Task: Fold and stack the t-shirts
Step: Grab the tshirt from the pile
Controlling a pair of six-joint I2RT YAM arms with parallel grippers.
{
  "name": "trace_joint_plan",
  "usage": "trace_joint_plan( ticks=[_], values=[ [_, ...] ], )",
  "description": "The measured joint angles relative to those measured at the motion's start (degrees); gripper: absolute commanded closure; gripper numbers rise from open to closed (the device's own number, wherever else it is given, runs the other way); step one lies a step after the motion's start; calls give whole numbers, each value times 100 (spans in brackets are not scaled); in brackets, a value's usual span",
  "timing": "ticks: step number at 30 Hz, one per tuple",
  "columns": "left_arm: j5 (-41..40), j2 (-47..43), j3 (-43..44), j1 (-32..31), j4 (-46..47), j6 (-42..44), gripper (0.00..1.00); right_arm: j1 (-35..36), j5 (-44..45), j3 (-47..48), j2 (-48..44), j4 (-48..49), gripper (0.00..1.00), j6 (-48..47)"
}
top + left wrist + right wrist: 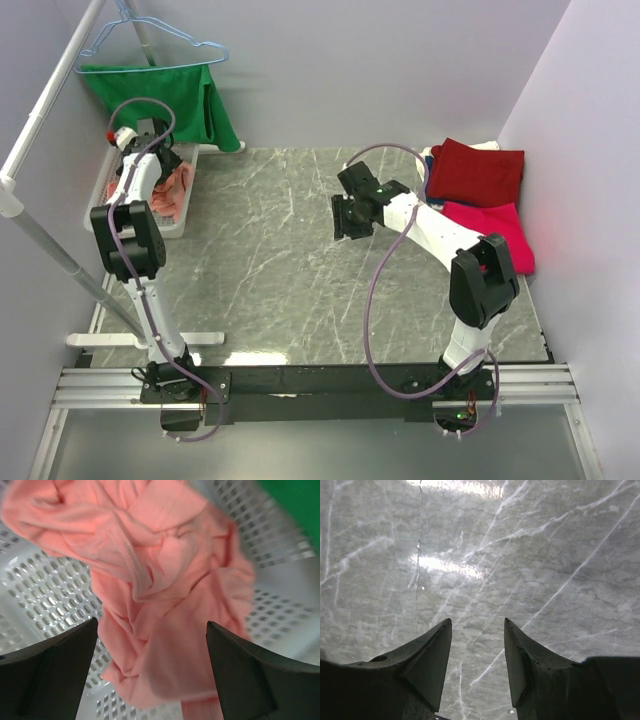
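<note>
The salmon-pink t-shirt (pixel 165 580) lies crumpled in the white mesh basket (pixel 45 595); it also shows in the top view (pixel 178 188). My left gripper (pixel 152 625) hangs open just above it, a finger on each side of the cloth, holding nothing. In the top view the left gripper (pixel 160 160) is over the basket (pixel 170 225). The dark red t-shirt (pixel 478 172) lies folded at the far right, and the crimson-pink t-shirt (pixel 495 232) lies folded in front of it. My right gripper (pixel 478 622) is open and empty over bare marble, mid-table (pixel 348 215).
A green garment (pixel 165 100) on a light-blue wire hanger (pixel 150 45) hangs at the back left from a white rail (pixel 45 130). Walls close the table on the left, back and right. The marble tabletop (pixel 270 260) spreads between the arms.
</note>
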Motion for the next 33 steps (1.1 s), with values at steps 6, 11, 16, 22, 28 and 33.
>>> trace_joint_plan(
  ticks=[6,11,16,22,28,33],
  values=[
    [348,669,120,181,-177,-59,12,0,55,345,155,-111,47,2],
    [470,876,160,332,-236,-57,18,0,114,627,428,-199,47,0],
    [533,955,343,393,-225,-13,48,0,157,841,535,-358,48,0],
    [761,1207,542,426,-129,118,99,0,205,920,544,-448,48,0],
    [957,1311,551,426,-116,212,99,0,243,916,544,-472,48,7],
    [1064,1038,101,422,144,289,99,0,234,837,540,-428,49,28]
  ],
)
